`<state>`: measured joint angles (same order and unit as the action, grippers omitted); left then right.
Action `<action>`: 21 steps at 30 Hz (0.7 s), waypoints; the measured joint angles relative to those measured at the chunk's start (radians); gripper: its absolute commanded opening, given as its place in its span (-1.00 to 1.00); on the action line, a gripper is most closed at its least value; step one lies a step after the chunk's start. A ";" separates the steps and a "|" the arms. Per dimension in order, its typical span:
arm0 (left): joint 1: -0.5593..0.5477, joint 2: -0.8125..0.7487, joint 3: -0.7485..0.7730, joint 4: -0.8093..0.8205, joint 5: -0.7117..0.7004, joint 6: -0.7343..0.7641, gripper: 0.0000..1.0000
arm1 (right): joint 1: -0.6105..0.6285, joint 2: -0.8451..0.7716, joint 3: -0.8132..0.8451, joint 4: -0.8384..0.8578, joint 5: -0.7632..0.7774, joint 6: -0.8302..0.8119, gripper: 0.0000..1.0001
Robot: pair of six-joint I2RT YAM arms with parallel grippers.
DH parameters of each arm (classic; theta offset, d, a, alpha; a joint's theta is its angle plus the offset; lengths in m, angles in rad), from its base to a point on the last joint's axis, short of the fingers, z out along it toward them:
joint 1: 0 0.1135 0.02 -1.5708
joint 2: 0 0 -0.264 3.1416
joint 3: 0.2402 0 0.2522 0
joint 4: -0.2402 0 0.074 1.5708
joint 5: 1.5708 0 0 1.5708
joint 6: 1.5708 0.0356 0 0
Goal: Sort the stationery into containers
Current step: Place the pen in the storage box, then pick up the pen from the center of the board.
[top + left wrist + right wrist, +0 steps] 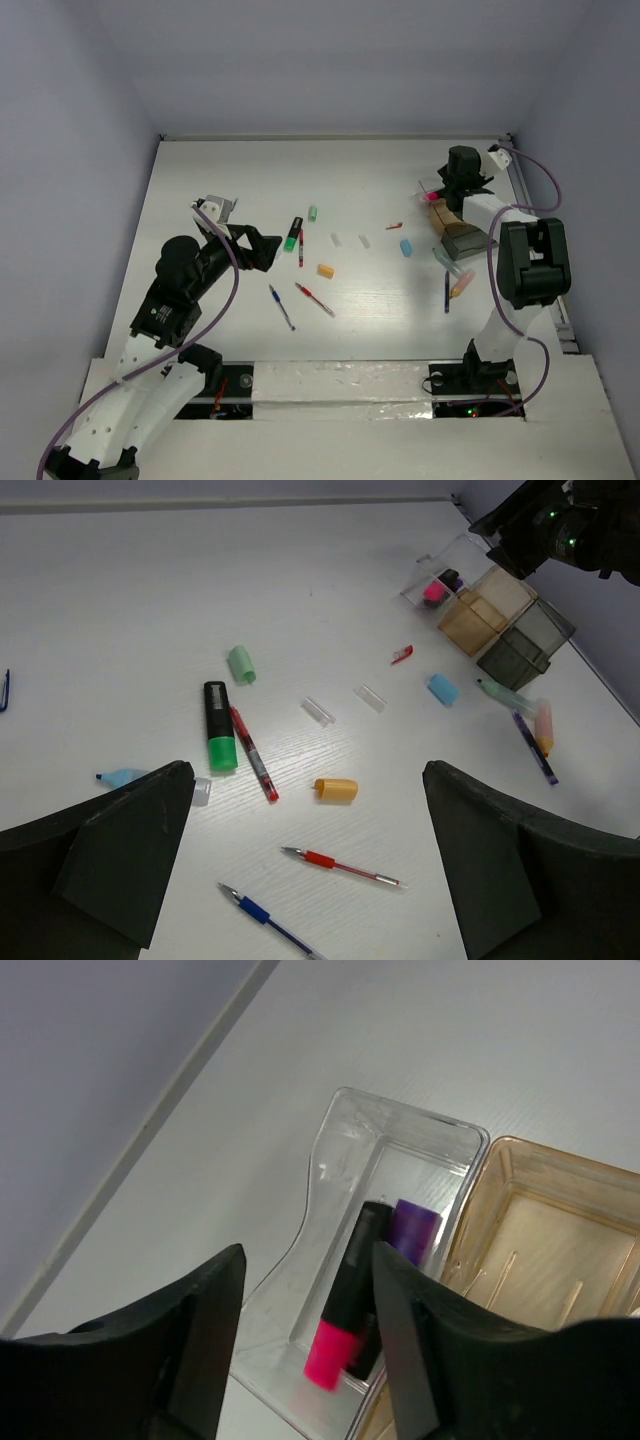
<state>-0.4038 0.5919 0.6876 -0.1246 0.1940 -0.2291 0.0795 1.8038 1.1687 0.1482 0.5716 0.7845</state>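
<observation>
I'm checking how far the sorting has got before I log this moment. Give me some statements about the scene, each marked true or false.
1. The pink highlighter lies inside the clear container. True.
2. The tan container holds several pens. False: no pens show in it.
3. The left pincer is shut on the green highlighter. False: its jaws stand wide open, and the highlighter lies on the table.
4. An orange pen cap lies loose on the table. True.
5. The right pincer hangs over the clear container with its jaws apart. True.
</observation>
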 measured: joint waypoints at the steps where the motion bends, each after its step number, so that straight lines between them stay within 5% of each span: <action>1: 0.000 0.000 0.000 0.000 0.000 0.000 0.98 | 0.000 -0.002 -0.007 0.006 0.001 -0.005 0.23; 11: 0.000 0.000 0.000 0.000 0.000 0.000 0.98 | 0.039 -0.161 -0.112 0.047 -0.142 -0.135 0.19; 21: 0.020 -0.057 0.001 -0.010 -0.099 0.003 0.98 | 0.589 -0.024 0.198 -0.105 -0.394 -0.330 -0.11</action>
<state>-0.3840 0.5346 0.6888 -0.1349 0.0948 -0.2260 0.6685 1.7794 1.3666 0.0429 0.1772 0.4545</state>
